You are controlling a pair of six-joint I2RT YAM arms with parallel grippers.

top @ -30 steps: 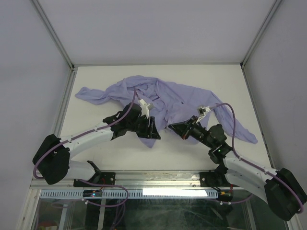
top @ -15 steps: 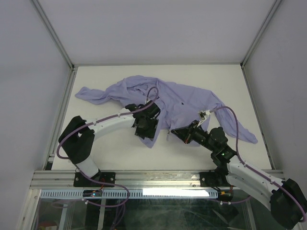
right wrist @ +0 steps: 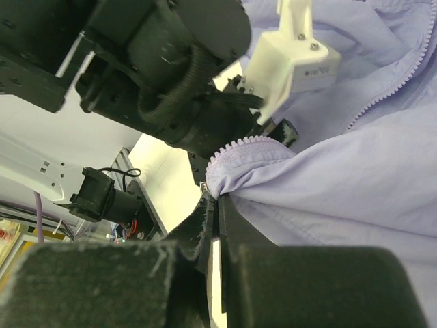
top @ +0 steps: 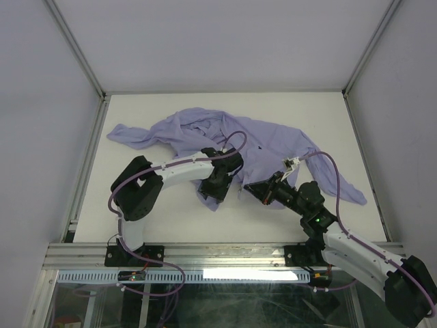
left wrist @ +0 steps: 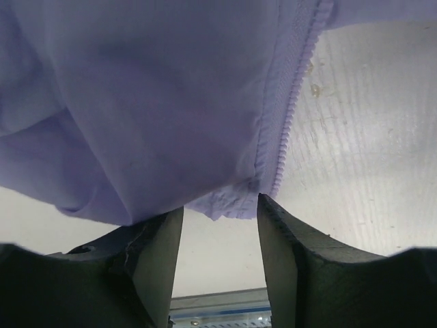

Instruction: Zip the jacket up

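The lavender jacket [top: 273,147] lies crumpled and spread on the white table [top: 157,219], with a small dark mark [top: 260,145] on it. My left gripper [top: 217,186] is at its lower front corner. In the left wrist view the jaws [left wrist: 220,215] are open, and the hem corner with the zipper teeth [left wrist: 287,130] lies just at the tips, not pinched. My right gripper [top: 247,188] is close to the right of it. In the right wrist view it [right wrist: 217,205] is shut on a fold of the jacket's zipper edge [right wrist: 252,147].
White walls with metal posts [top: 89,143] enclose the table on three sides. The metal rail [top: 218,254] with the arm bases runs along the near edge. The left arm [right wrist: 171,68] fills the upper left of the right wrist view, very close to the right gripper.
The left arm has swung in and its gripper has come down at the jacket's lower corner. The right gripper has drawn slightly nearer, still holding the zipper edge.
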